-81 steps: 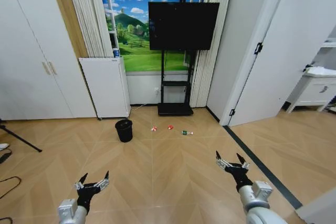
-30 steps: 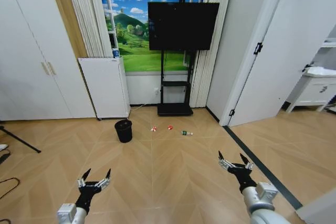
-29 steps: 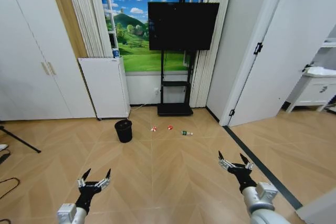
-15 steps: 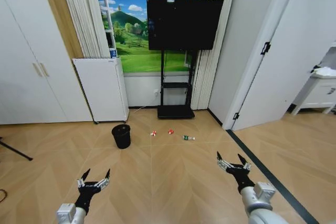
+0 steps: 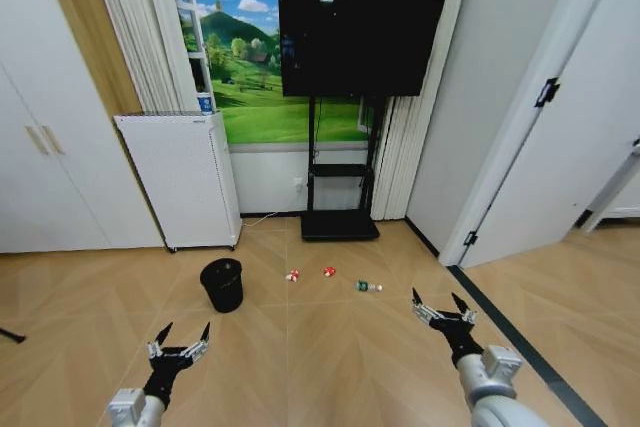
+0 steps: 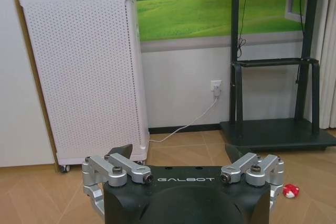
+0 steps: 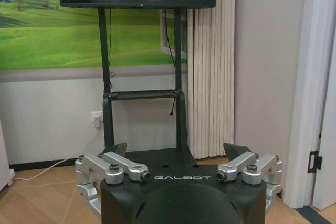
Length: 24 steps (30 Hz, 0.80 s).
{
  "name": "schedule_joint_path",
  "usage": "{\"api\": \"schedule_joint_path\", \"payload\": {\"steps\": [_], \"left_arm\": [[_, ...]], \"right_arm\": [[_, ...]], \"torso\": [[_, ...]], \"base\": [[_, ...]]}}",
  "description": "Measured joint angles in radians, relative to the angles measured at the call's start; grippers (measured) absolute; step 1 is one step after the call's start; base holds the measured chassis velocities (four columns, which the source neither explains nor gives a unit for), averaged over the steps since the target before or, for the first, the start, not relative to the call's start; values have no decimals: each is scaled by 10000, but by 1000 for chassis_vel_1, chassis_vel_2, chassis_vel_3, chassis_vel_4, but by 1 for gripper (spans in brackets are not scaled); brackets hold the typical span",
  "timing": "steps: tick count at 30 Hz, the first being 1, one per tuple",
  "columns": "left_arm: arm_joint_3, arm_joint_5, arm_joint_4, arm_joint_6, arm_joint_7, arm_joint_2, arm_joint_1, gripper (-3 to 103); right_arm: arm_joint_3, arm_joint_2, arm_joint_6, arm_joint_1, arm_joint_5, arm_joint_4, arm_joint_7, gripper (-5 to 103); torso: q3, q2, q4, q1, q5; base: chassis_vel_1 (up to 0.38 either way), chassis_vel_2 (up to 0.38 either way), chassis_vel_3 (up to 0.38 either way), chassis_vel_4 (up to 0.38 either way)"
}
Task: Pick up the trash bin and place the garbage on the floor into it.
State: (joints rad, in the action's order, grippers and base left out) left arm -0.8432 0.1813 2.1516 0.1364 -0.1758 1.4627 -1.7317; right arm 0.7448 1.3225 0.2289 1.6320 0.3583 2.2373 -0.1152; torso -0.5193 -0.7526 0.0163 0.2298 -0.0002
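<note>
The small black trash bin (image 5: pixel 222 284) stands upright on the wooden floor, left of centre. To its right lie three bits of garbage in a row: a red-and-white scrap (image 5: pixel 293 275), a red ball-like piece (image 5: pixel 328 271) and a little clear bottle (image 5: pixel 368 286). The red piece (image 6: pixel 290 190) also appears in the left wrist view. My left gripper (image 5: pixel 181 335) hangs open low at the left, well short of the bin. My right gripper (image 5: pixel 438 304) is open too, low at the right, nearer than the bottle.
A tall white perforated appliance (image 5: pixel 180 180) stands against the wall behind the bin, with a cup (image 5: pixel 204 104) on top. A black TV stand (image 5: pixel 340 197) sits behind the garbage. White cupboards line the left, a door and dark floor strip (image 5: pixel 505 319) the right.
The whole view has shifted: the bin, garbage, appliance and TV now look larger and closer and sit lower in the picture. Both grippers keep the same open pose.
</note>
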Motion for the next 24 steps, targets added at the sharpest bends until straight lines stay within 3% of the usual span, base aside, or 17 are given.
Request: {"api": "schedule_joint_path", "payload": {"steps": [24], "left_arm": [[-19, -17, 55, 115, 110, 45, -46, 99]], "right_arm": [[0, 14, -16, 16, -74, -58, -17, 100]], "torso": [[2, -1, -1, -2, 0]], "base": [[-355, 345, 355, -351]]}}
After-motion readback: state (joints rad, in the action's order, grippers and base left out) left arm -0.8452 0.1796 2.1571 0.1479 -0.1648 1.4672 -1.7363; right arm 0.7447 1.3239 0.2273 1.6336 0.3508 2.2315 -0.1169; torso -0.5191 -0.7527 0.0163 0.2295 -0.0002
